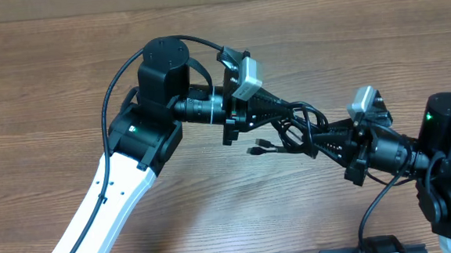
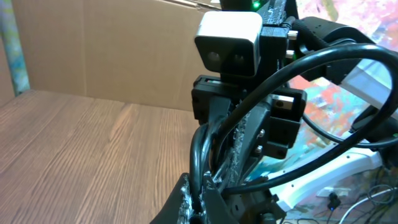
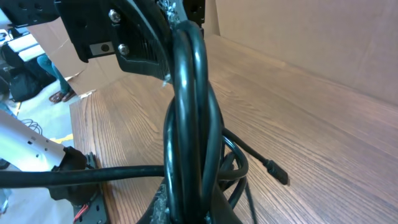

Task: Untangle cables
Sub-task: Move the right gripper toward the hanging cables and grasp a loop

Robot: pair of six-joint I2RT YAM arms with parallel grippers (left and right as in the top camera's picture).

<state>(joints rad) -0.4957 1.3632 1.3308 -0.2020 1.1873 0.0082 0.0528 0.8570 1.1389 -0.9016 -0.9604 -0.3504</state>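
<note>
A tangle of thin black cables (image 1: 297, 124) hangs in the air between my two grippers above the wooden table. My left gripper (image 1: 275, 108) is shut on strands of the bundle; in the left wrist view a black cord (image 2: 202, 168) runs up between its fingers (image 2: 200, 198). My right gripper (image 1: 326, 140) is shut on several looped strands (image 3: 186, 118) that rise from its fingers (image 3: 186, 208). Loose plug ends (image 1: 260, 146) dangle under the bundle, and one plug (image 3: 277, 172) shows in the right wrist view over the table.
The wooden table (image 1: 89, 72) stretches around both arms. The two grippers face each other at very close range; the right arm's camera (image 2: 229, 43) shows in the left wrist view. A cardboard wall (image 2: 112, 50) stands behind the table.
</note>
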